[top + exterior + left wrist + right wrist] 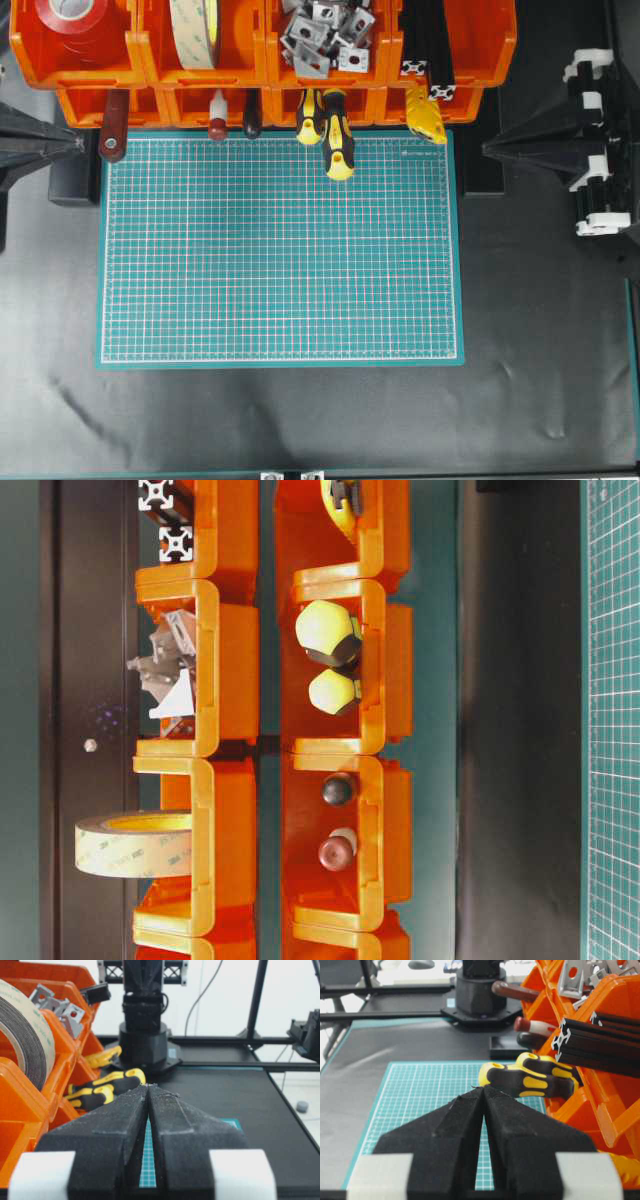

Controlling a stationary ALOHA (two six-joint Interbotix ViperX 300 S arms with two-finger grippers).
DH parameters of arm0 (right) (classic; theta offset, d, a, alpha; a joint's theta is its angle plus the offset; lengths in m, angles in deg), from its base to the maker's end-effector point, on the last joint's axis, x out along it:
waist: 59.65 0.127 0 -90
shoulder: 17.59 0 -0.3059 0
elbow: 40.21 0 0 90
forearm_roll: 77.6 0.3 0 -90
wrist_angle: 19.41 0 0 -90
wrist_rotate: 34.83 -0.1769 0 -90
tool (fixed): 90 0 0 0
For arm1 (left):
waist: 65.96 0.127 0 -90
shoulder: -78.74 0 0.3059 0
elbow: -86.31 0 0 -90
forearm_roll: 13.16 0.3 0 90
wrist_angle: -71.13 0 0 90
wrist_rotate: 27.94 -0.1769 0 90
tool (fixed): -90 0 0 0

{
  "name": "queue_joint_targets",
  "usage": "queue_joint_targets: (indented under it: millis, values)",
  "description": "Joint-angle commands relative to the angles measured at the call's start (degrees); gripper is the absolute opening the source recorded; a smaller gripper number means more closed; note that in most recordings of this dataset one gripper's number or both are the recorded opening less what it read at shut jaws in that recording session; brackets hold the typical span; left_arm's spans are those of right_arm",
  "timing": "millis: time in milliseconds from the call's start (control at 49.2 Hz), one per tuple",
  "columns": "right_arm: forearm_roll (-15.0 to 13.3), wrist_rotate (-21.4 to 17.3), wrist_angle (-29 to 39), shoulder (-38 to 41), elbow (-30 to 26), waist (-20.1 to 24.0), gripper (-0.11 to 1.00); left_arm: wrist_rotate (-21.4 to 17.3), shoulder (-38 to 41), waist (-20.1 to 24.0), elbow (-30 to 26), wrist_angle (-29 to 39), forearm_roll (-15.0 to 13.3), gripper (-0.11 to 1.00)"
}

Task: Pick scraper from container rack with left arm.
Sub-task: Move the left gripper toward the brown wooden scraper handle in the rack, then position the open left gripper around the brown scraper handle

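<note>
The scraper (113,128) is sitting handle-out in the lowest, leftmost bin of the container rack (90,62), its holed end sticking out above the corner of the cutting mat (280,250); its blade is hidden inside the bin. Right of it, a dark red knobbed tool (217,118) is poking from the next bin, so a slightly off reach could be landing on the wrong handle. The left gripper (148,1091) is moving just beside the rack's corner with jaws together, empty; arriving that way, it would be shoving the handle aside. The right gripper (483,1091) is likewise pressed closed.
</note>
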Motion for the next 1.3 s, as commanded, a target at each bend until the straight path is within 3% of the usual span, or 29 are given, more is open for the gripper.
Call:
queue_joint_targets:
  millis: [0, 81, 142, 203, 488, 610, 732, 793, 894, 1016, 1077, 1280]
  values:
    - [0.2, -0.6, -0.7, 0.7, -1.4, 0.3, 0.02, 1.6, 2.6, -1.1, -1.0, 4.5, 2.5, 0.06]
    - [1.5, -1.8, -0.4, 0.3, -1.4, 0.4, 0.07, 3.1, 3.1, -2.7, -4.2, 11.0, 2.6, 0.01]
    - [1.7, -3.3, 0.0, 0.0, -1.4, 0.6, -0.01, 3.1, 3.0, -4.1, -7.1, 15.2, 2.6, 0.00]
    - [1.7, -4.7, 0.3, -0.4, -1.5, 0.6, -0.01, 2.8, 2.8, -5.4, -10.4, 20.7, 2.9, 0.00]
    - [1.7, -5.8, 1.9, -1.8, -1.8, 0.5, -0.01, 2.6, 5.1, -10.7, -24.9, 52.0, 3.8, 0.00]
    - [1.7, -5.8, 2.1, -1.9, -1.8, 0.5, -0.01, 2.6, 7.8, -11.4, -29.8, 64.5, 5.1, 0.00]
    - [1.7, -5.9, 2.0, -1.9, -2.1, 0.6, -0.01, 2.7, 11.8, -13.4, -35.3, 74.1, 8.7, 0.00]
    - [1.7, -5.9, 2.1, -2.0, -2.3, 0.5, -0.01, 3.7, 14.0, -15.7, -37.4, 77.1, 12.5, 0.00]
    - [1.8, -6.1, 2.1, -2.0, -2.4, 0.7, -0.01, 6.9, 17.7, -21.2, -40.6, 83.4, 22.5, 0.00]
    - [1.9, -6.1, 2.1, -2.0, -2.5, 0.9, -0.01, 16.5, 22.7, -30.0, -44.1, 93.3, 36.7, 0.00]
    - [1.9, -6.1, 2.1, -2.0, -2.5, 0.9, -0.01, 21.7, 25.0, -34.5, -44.1, 97.8, 42.2, 0.00]
    - [1.9, -6.1, 2.1, -2.0, -2.5, 0.9, -0.01, 37.4, 30.7, -42.9, -38.8, 101.8, 52.6, 0.00]
